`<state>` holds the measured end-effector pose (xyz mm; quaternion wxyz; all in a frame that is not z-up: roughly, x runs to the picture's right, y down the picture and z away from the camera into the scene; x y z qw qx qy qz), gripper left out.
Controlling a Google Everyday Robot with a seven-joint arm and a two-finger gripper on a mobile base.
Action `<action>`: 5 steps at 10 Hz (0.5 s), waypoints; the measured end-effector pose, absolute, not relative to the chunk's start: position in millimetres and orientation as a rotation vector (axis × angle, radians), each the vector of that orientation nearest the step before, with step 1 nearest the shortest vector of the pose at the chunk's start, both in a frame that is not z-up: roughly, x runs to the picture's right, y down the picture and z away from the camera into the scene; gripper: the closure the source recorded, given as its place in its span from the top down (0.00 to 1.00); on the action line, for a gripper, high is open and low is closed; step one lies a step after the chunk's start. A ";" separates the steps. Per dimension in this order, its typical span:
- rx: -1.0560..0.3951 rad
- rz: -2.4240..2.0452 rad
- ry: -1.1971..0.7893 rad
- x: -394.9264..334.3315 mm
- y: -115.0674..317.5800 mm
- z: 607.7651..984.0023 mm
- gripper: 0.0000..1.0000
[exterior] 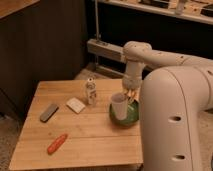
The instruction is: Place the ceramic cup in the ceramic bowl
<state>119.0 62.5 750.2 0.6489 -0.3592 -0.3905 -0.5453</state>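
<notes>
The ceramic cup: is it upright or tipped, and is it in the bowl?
Upright: the ceramic cup shows its open rim on top, base within the green ceramic bowl. The gripper holds its rim.

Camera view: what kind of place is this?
Probably a lab or workshop test area: a small wooden table with staged props, metal shelving behind. The gripper holds the ceramic cup in the ceramic bowl.

On the counter (95, 145) stood one of each kind — one ceramic cup (118, 105), one ceramic bowl (127, 116), one small white bottle (90, 91), one flat white square (76, 104), one grey bar (48, 112), one orange-red stick (57, 143). One gripper (130, 93) hung over the bowl — near the counter's right edge.
</notes>
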 end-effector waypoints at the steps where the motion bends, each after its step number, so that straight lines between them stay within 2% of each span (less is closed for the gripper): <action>1: -0.816 -1.240 -0.886 118.8 62.8 750.1 0.12; 5: -0.694 -1.288 -0.829 127.4 51.6 752.0 0.12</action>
